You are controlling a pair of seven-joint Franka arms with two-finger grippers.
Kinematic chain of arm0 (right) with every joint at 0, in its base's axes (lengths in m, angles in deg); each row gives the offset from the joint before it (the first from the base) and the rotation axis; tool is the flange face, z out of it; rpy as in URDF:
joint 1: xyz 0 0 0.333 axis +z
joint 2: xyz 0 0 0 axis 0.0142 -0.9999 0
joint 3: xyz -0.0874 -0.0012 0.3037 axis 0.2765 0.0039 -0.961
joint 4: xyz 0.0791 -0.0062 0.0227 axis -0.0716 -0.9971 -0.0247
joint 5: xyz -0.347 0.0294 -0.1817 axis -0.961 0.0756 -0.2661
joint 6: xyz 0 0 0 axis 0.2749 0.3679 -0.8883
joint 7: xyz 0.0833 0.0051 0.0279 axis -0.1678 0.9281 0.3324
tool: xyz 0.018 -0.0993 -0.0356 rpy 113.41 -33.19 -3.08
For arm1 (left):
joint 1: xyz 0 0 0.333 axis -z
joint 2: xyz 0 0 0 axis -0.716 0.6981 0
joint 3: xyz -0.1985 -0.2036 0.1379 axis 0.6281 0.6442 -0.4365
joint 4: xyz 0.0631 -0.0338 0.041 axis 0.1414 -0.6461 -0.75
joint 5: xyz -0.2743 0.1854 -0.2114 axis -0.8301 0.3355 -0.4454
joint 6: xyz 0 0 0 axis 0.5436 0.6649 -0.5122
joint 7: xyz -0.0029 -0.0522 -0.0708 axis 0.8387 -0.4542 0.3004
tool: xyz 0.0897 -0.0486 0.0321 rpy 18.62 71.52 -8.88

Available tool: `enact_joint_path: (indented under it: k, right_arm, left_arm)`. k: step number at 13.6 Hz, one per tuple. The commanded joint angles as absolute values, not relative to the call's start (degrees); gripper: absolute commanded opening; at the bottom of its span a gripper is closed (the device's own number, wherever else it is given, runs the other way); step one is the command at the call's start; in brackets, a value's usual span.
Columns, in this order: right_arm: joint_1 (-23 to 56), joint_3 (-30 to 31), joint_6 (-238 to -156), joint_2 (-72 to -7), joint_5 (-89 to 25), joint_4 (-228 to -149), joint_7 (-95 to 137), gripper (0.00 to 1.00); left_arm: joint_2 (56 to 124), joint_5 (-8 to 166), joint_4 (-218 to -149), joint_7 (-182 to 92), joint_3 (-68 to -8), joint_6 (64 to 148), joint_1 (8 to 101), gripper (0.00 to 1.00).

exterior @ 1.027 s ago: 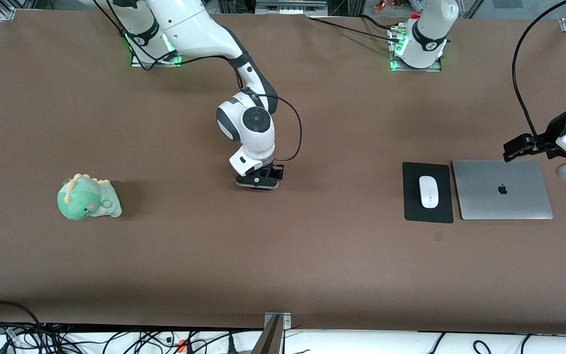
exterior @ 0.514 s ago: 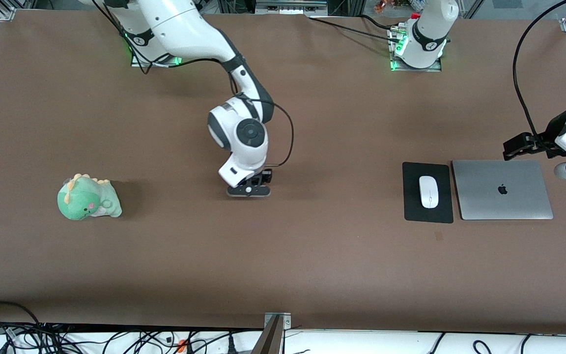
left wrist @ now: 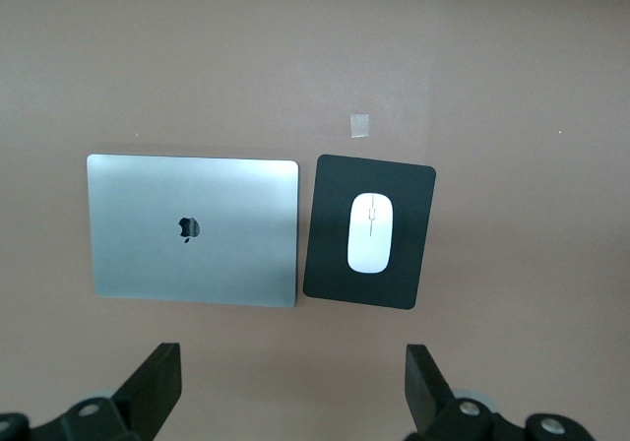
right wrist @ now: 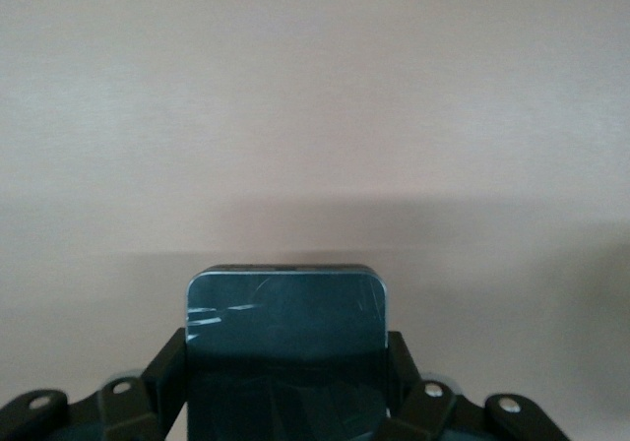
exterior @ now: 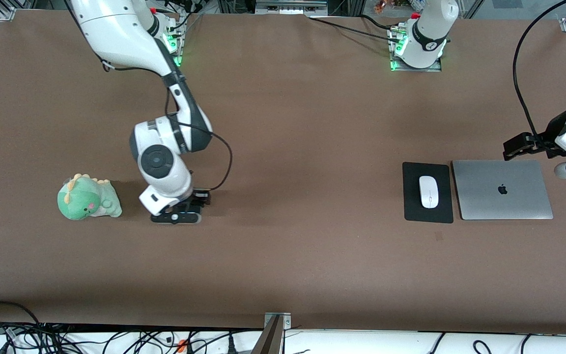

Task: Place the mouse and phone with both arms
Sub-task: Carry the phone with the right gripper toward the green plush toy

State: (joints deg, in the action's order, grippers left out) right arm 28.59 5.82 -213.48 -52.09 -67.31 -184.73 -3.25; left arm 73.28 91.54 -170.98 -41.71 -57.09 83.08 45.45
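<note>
You see the table [exterior: 312, 265] carrying a closed laptop [exterior: 502, 190] at the left arm's end. Just beside the laptop, a mouse pad [exterior: 413, 196] holds the mouse [exterior: 429, 191]. Above the laptop, the left tool [left wrist: 290, 387] waits, fingers apart. Well apart from the laptop, beside a plush dinosaur [exterior: 88, 197], the right tool [exterior: 177, 216] clamps the phone [right wrist: 285, 318].

A green dinosaur plush [exterior: 88, 197] lies well apart from the closed silver laptop [exterior: 502, 190] beside a black mouse pad [exterior: 412, 196].
</note>
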Motion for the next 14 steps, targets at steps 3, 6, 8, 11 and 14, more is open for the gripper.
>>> enact_joint_path:
  k: [3,6,8,11,14]
  right_arm:
    - [20.65,4.81,-223.63,-45.67,-60.19,-198.77,12.67,0.0]
    - [18.53,4.81,-230.46,-45.76,-58.86,-203.25,18.29,0.0]
    - [18.17,4.81,-234.34,-46.19,-58.07,-205.19,20.85,0.0]
    - [17.38,4.81,-238.74,-47.16,-58.07,-207.13,22.79,0.0]
    - [17.21,4.81,-238.75,-47.43,-58.07,-207.4,22.88,0.86]
  left_arm:
    - [73.35,91.19,-169.85,-40.42,-56.83,82.84,45.19,1.0]
    - [73.52,91.19,-169.85,-41.29,-56.74,82.84,45.37,1.0]
    - [73.79,91.19,-169.85,-41.47,-56.74,82.84,45.55,1.0]
    - [73.87,91.19,-168.45,-41.47,-56.83,82.66,45.37,1.0]
    - [73.7,91.19,-167.74,-40.78,-57.0,82.57,45.02,1.0]
